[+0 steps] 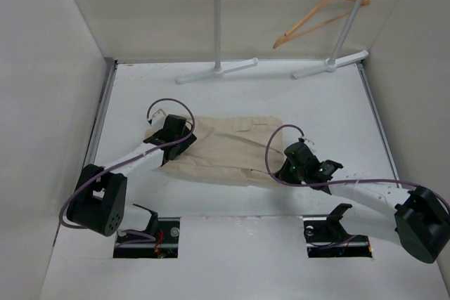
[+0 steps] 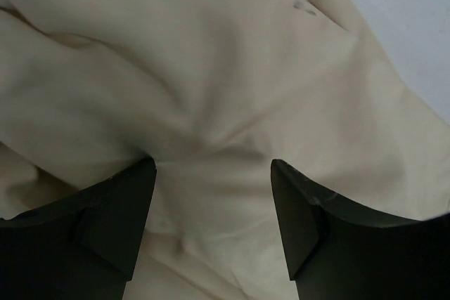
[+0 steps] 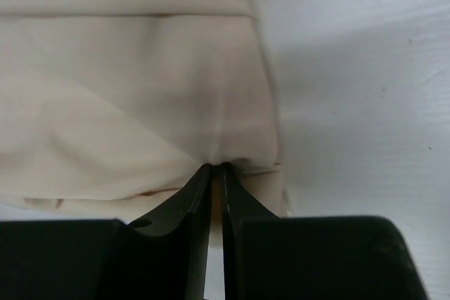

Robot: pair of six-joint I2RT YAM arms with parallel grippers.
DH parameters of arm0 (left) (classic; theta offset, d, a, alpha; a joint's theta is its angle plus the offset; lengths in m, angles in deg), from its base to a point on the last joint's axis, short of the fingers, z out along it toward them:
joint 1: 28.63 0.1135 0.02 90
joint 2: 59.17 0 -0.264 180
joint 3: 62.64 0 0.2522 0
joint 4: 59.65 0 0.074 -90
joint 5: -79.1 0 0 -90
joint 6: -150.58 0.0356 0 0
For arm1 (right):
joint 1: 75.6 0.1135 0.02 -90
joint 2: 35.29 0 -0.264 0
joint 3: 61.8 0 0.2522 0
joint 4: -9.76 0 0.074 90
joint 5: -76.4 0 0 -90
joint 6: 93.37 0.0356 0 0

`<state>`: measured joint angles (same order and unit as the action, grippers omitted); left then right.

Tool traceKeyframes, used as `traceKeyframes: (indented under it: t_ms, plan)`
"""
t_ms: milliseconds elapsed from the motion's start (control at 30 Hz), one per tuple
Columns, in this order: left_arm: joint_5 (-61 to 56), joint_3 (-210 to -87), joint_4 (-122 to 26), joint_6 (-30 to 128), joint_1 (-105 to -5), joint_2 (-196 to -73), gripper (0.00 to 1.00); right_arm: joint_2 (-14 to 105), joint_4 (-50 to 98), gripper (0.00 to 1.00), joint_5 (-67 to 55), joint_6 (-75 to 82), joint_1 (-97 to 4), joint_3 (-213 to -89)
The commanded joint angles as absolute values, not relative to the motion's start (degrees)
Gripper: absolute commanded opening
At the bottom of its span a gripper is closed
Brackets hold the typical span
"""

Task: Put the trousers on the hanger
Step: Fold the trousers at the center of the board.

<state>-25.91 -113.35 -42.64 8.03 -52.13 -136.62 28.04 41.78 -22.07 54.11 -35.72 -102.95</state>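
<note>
A flat white table (image 1: 309,96) fills the workspace. At its middle lie the beige cotton trousers (image 1: 232,142), folded into a rough rectangle and flat on the surface.

At the far edge stands a white metal clothes rack (image 1: 218,26). The light orange-tan wooden hanger (image 1: 316,19) hangs by its thin hook from the rack's top rail on the right, well apart from the trousers.

The left gripper (image 1: 186,137) sits over the left end of the cloth. In the left wrist view its jaws stand wide apart (image 2: 213,166), with both black fingertips (image 2: 133,187) down against the wrinkled fabric (image 2: 211,68). The cloth puckers at the left tip, and nothing is clamped between them.

The right gripper (image 1: 281,172) is at the near right corner of the trousers. In the right wrist view its jaws are drawn almost together (image 3: 216,166), pinching a small gathered fold at the fabric's edge (image 3: 126,89), just beside bare table.

A small dark mark (image 2: 302,6) shows on the cloth in the left wrist view, too blurred to read.
</note>
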Motion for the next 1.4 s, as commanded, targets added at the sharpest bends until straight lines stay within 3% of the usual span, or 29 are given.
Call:
traceKeyframes:
  t_ms: [0,133,300,333,400,467,533,667,733,933,1067,1200,1367]
  plan:
    - [-24.7,-113.2,-45.4,7.2,-50.4,-132.9,0.65,26.2,40.8,0.16,-22.4,57.5,-35.0,-100.1]
    - [-24.3,-118.7,-42.2,8.5,-53.7,-128.4,0.63,20.5,44.7,0.24,-22.9,57.2,-35.0,-99.8]
    - [-24.0,-132.4,-39.5,11.7,-64.6,-135.0,0.44,10.2,52.1,0.38,-23.5,54.5,-37.2,-104.5]
    - [-23.5,-136.0,-38.9,12.5,-67.1,-137.9,0.4,8.3,52.3,0.38,-23.3,53.9,-38.1,-105.1]
    - [-22.2,-144.0,-37.9,15.6,-71.0,-145.1,0.38,6.1,51.5,0.24,-22.0,53.1,-39.9,-104.8]
    - [-20.4,-153.4,-35.2,20.8,-73.6,-153.1,0.43,5.8,50.6,0.18,-19.2,52.9,-42.4,-103.6]
    - [-18.6,-163.9,-31.7,26.9,-75.8,-161.4,0.5,5.9,48.5,0.2,-17.3,51.9,-44.7,-101.8]
    - [-18.3,-180.2,-25.7,38.8,-78.3,-174.7,0.62,5.7,43.0,0.5,-14.7,50.2,-48.2,-99.7]
    - [-17.9,-186.2,-23.1,41.7,-78.7,-179.8,0.66,6.7,41.2,0.54,-12.7,49.3,-49.6,-99.7]
    - [-16.2,-196.4,-19.4,44.2,-78.7,-188.8,0.69,11.4,40.0,0.41,-11.5,47.4,-50.5,-98.4]
    - [-13.5,-199.5,-17.6,44.1,-78.5,-192.1,0.67,12.9,39.1,0.39,-11.5,47.4,-50.2,-97.0]
    - [-13.0,-199.7,-17.4,44.1,-78.7,-192.5,0.6,15.8,37.1,0.36,-11.0,47.3,-49.8,-97.1]
    - [-11.8,-199.4,-17.3,43.7,-78.2,-192.8,0.44,18.9,35.3,0.24,-10.4,47.0,-48.6,-98.3]
